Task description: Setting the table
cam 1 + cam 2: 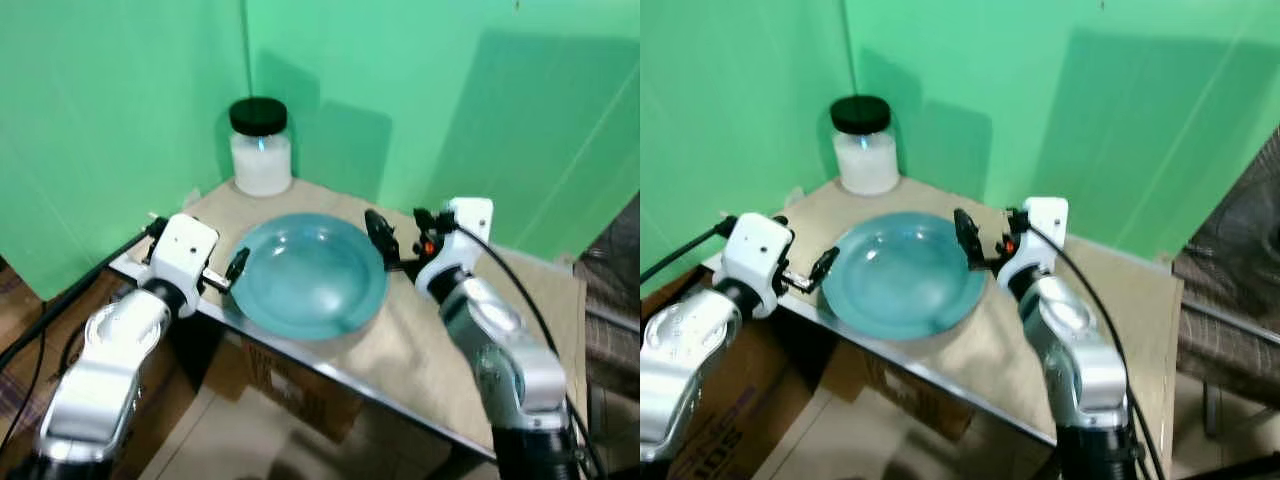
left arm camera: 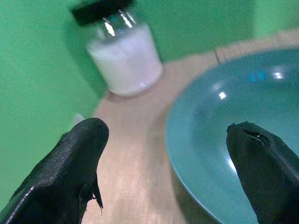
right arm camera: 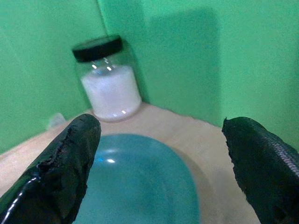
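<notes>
I am flanking the teal plate [image 1: 312, 275] with my left gripper [image 1: 236, 266] and right gripper [image 1: 381, 236], both spread wide, holding nothing.

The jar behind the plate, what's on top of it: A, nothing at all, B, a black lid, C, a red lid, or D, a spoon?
B: the jar with white contents wears a black lid and stands behind the blue plate.
</notes>
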Controlling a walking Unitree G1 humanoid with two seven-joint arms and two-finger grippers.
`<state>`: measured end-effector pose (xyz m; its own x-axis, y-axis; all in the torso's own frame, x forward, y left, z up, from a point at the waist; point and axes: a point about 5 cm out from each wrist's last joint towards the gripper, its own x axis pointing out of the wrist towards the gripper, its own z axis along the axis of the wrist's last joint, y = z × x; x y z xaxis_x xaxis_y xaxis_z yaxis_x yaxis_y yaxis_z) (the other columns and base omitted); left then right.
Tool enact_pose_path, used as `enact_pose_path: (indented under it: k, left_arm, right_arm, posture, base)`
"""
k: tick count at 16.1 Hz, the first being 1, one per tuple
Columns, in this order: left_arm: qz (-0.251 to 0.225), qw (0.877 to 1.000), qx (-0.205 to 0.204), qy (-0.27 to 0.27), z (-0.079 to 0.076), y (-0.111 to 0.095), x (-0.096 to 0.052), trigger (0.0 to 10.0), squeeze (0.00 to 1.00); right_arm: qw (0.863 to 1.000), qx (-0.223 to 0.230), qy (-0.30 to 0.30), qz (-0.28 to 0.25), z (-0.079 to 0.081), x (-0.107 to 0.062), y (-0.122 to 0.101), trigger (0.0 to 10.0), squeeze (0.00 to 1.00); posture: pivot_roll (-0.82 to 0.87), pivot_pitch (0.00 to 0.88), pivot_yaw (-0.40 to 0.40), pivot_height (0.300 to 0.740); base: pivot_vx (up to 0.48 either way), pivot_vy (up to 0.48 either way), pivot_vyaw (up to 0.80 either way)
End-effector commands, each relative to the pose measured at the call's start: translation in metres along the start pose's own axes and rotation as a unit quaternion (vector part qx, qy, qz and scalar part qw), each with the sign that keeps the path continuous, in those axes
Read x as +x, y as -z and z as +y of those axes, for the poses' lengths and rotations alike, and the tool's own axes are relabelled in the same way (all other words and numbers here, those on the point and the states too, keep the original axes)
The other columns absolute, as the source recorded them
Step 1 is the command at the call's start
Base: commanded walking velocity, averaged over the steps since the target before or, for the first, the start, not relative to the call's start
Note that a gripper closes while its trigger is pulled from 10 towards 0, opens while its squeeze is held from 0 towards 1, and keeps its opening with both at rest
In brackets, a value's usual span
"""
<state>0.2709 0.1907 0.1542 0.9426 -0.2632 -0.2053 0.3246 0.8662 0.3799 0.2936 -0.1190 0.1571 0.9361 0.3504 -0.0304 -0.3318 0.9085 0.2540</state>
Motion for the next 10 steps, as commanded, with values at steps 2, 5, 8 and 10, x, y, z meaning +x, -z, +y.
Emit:
enact_pose_path:
  k: [2,5,8,10]
  left_arm:
    - [0.02,1.0,0.004,0.023,0.002,0.011,0.004,10.0,0.0]
    - [0.03,0.999,-0.01,0.04,0.006,0.024,0.012,10.0,0.0]
    - [0.054,0.996,0.001,0.068,0.002,0.04,0.022,10.0,0.0]
    - [0.076,0.994,0.006,0.082,-0.002,0.056,0.019,10.0,0.0]
  right_arm:
    - [1.0,-0.002,-0.002,0.028,-0.003,0.009,0.002,10.0,1.0]
    - [0.998,0.026,-0.008,0.048,-0.004,0.022,0.0,10.0,1.0]
    - [0.993,0.059,0.003,0.099,-0.01,0.031,0.006,10.0,0.51]
    - [0.987,0.09,-0.006,0.135,-0.009,0.034,0.014,10.0,0.0]
  posture:
    - [-0.01,0.018,-0.007,0.74]
    - [-0.01,0.015,-0.019,0.74]
    - [-0.01,0.014,-0.016,0.74]
    - [-0.01,0.012,-0.013,0.74]
  base:
    - [0.0,0.0,0.0]
    - [0.0,0.0,0.0]
    - [0.0,0.0,0.0]
    - [0.0,0.0,0.0]
